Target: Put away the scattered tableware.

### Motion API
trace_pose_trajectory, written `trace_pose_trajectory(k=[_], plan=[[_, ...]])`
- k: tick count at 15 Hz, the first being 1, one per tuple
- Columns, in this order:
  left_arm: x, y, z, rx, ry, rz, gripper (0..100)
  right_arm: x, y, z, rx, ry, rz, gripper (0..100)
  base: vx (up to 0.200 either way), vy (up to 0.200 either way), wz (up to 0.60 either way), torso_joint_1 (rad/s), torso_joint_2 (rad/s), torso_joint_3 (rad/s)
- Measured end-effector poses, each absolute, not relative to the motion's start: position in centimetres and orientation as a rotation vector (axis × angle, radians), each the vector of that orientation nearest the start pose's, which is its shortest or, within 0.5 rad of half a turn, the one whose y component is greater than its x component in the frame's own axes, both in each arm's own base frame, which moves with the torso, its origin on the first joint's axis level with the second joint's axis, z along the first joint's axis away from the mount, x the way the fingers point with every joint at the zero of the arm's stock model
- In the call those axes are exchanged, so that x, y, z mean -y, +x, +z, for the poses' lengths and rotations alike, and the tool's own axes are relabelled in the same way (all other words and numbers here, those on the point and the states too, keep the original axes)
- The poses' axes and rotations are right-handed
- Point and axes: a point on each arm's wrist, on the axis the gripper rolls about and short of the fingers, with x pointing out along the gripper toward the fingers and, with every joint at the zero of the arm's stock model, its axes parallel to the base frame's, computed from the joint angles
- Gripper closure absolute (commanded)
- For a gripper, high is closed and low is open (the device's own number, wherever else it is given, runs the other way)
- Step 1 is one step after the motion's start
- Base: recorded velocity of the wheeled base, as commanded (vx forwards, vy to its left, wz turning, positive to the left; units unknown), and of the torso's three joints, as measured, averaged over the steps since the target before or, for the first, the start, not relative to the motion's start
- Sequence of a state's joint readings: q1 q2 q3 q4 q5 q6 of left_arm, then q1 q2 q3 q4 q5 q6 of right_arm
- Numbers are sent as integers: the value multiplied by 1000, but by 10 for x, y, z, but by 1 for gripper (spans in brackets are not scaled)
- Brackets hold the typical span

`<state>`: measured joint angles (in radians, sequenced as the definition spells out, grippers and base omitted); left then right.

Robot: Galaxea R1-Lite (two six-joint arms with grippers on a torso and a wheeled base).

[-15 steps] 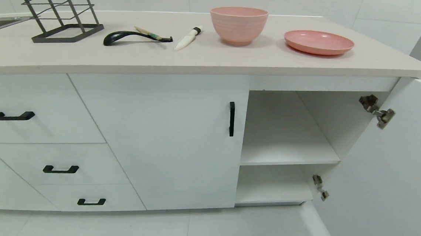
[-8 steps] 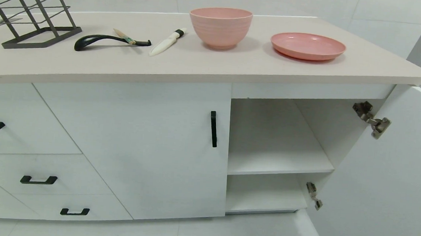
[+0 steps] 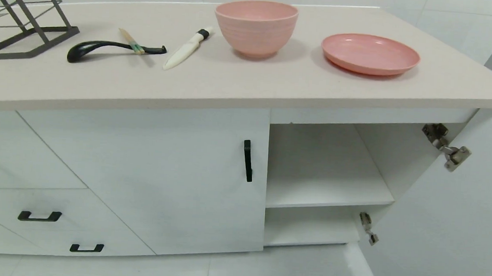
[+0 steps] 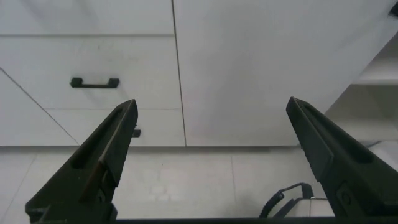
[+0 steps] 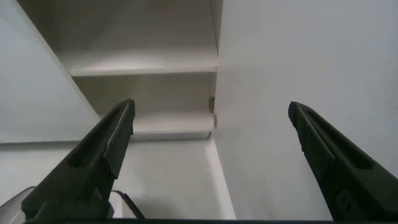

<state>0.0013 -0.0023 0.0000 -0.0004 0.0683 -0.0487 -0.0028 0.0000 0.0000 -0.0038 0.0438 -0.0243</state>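
Scanning the countertop (image 3: 275, 84) from your left: a dark wire rack (image 3: 20, 18) stands at the far left edge. Beside it lies a black ladle (image 3: 87, 49), bowl end toward the rack, and a wooden stick with a green band (image 3: 131, 42) rests across its handle. Next comes a cream knife (image 3: 185, 50) with a black collar, lying at an angle, just apart from the ladle's handle tip. A pink bowl (image 3: 256, 26) stands upright near the knife's handle. A pink plate (image 3: 371, 53) lies flat to the right of the bowl, not touching it.

Below the top, you have drawers with black handles (image 3: 39, 215) on the left, then a closed door (image 3: 161, 179) with an upright black handle. To its right is an open compartment with one shelf (image 3: 324, 191), and its door (image 3: 461, 222) is swung out on the right.

Left gripper (image 4: 211, 104): fingers spread wide, nothing between them, facing the drawer fronts low down. Right gripper (image 5: 211, 104): fingers spread wide, nothing held, facing the open compartment.
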Motion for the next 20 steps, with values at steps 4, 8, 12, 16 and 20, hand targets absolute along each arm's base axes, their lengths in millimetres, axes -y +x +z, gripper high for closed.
trace_pose_trajectory(k=[4,8,12,16,20], plan=[[-2,-23,76,5,-49,70,0,-1,-23,76,5,-24,42,0,0,0,0,205,-590,-194],[-2,-23,76,5,-49,70,0,-1,-23,76,5,-25,41,0,0,0,0,143,-483,-215],[-1,-23,76,5,-50,70,0,-1,-23,76,5,-25,41,0,0,0,0,337,-495,-222],[-2,-23,76,6,-49,70,0,-1,-23,76,5,-25,41,0,0,0,0,299,-506,-246],[-2,-23,76,4,-50,70,0,-1,-23,76,4,-24,41,0,200,0,0,287,-532,-251]])
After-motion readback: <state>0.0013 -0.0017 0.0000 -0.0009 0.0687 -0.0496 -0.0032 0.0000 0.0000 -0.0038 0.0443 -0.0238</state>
